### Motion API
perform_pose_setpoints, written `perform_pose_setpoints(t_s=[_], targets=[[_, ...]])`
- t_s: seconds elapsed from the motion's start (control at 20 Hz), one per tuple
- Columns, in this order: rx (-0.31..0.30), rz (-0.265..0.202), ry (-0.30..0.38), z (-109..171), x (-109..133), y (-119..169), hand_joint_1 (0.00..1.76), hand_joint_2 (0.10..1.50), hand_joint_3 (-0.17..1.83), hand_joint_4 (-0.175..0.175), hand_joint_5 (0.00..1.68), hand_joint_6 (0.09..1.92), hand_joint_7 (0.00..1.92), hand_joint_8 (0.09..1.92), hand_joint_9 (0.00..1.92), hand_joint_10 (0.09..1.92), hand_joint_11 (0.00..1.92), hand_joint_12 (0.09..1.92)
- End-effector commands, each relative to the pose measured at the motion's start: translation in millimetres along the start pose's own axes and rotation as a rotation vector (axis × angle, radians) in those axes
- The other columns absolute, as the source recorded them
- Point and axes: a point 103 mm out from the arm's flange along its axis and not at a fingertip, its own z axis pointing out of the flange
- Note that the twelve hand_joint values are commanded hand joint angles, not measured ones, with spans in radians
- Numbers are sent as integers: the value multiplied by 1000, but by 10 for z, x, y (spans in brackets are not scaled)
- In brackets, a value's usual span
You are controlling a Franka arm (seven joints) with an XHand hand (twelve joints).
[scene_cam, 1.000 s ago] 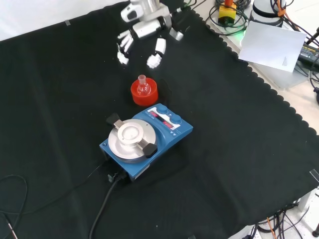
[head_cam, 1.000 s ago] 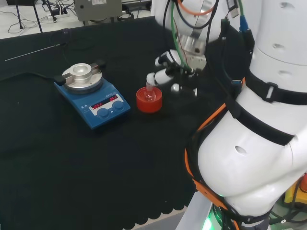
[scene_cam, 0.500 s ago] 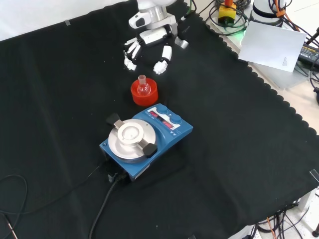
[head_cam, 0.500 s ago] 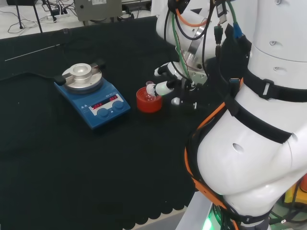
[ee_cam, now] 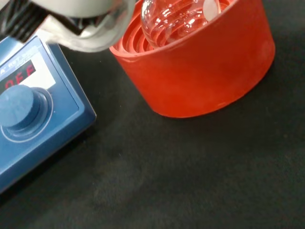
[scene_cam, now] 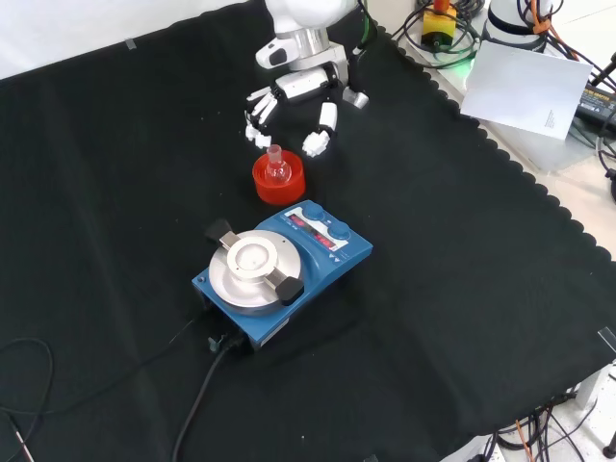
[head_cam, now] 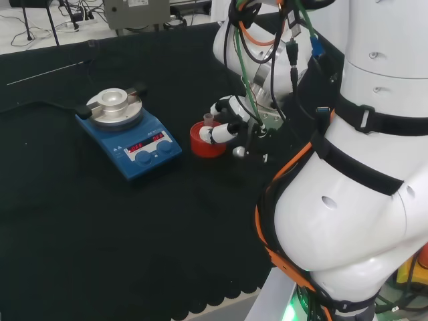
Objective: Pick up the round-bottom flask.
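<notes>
The hand [scene_cam: 294,91] is held just above the red ribbed stand [scene_cam: 278,180], with its fingers [scene_cam: 258,117] spread and lightly bent, and nothing is gripped. The round-bottom flask [scene_cam: 276,169] is seated in that stand on the counter [scene_cam: 462,289], neck pointing straight up (its long axis is upright). In the wrist view the clear flask is cut off. A blue hotplate [scene_cam: 279,269] is seen just beside the stand.
</notes>
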Motion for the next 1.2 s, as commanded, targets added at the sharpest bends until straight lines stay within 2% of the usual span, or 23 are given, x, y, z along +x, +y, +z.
perform_pose_setpoints(t_s=[0.05,0.4,0.8,1.2], targets=[[-60,-7,46,23,19,137,896,562,620,-59,582,562,339,669,466,694,0,1334],[-110,-29,62,-126,19,177,900,564,624,-61,576,598,337,671,480,700,0,1362],[-83,-6,54,-4,1,220,902,564,627,-62,572,617,337,674,487,701,0,1383],[-83,2,60,41,-38,265,902,564,630,-63,567,628,337,676,490,702,0,1386]])
